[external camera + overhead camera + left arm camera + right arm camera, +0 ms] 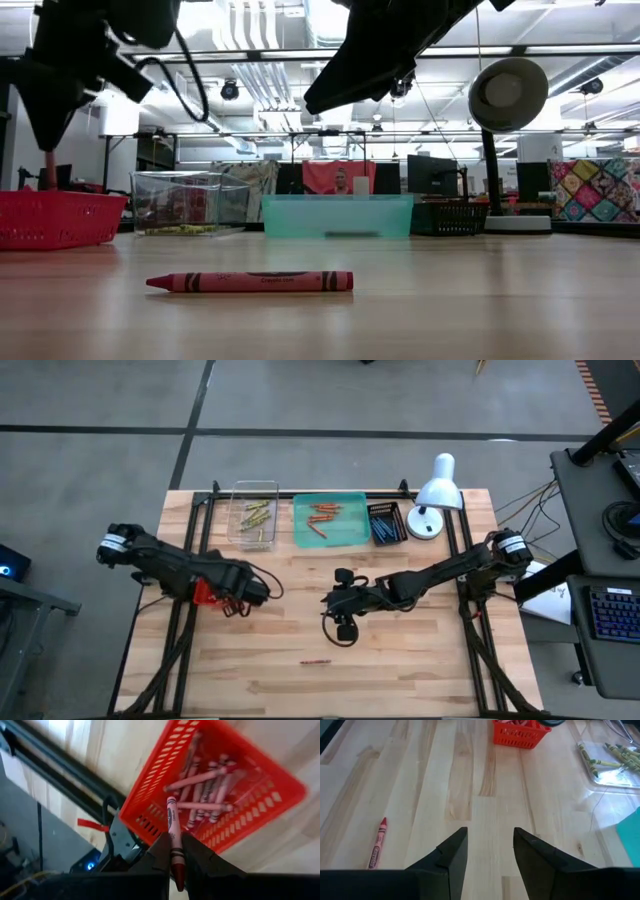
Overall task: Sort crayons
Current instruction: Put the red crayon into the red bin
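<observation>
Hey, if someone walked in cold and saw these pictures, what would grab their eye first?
Probably the left hand, shut on a red crayon right above the red basket of crayons at the table's left. Next, the lone red crayon lying on bare wood near the front edge, with the right hand open above the table's middle.

Left gripper point(172, 851) clamped tight, arm reaching inward; right gripper point(490, 851) partly open, hovering mid-table
</observation>
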Tool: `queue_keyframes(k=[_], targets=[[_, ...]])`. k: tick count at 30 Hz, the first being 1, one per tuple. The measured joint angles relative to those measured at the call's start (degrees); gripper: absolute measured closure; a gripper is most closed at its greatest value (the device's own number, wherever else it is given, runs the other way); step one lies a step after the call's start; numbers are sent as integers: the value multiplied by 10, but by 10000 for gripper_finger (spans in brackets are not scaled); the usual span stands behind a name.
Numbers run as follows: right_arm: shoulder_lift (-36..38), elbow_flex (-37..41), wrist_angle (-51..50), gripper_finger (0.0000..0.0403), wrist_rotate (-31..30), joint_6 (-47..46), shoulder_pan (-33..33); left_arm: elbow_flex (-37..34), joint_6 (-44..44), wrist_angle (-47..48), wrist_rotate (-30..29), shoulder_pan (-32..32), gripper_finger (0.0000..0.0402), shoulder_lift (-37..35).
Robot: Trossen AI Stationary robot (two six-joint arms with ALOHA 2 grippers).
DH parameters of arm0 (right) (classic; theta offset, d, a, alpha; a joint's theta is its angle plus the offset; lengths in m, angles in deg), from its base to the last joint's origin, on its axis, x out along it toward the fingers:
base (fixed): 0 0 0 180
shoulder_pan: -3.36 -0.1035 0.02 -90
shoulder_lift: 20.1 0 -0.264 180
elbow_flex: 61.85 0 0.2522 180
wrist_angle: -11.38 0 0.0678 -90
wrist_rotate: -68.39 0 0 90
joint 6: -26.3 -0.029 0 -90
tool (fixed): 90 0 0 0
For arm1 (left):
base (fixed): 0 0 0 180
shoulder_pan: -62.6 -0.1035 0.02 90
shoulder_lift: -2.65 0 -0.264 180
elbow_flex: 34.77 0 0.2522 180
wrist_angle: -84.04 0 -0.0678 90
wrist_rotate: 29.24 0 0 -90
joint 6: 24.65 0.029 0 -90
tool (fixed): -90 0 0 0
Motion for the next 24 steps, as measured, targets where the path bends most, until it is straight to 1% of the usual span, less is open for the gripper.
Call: queue_keyframes(k=[7,16,22,24], targets=[[0,0,0,252,-1,0,0,-37,-52,1,-1,-19,353,0],[0,0,0,252,-1,-6,0,-39,-60,-4,-2,-19,312,0],[0,0,0,252,1,-32,0,-17,-58,-25,-47,-8,306,0],[0,0,0,252,14,-41,-1,-4,-58,-31,-69,-2,306,0]])
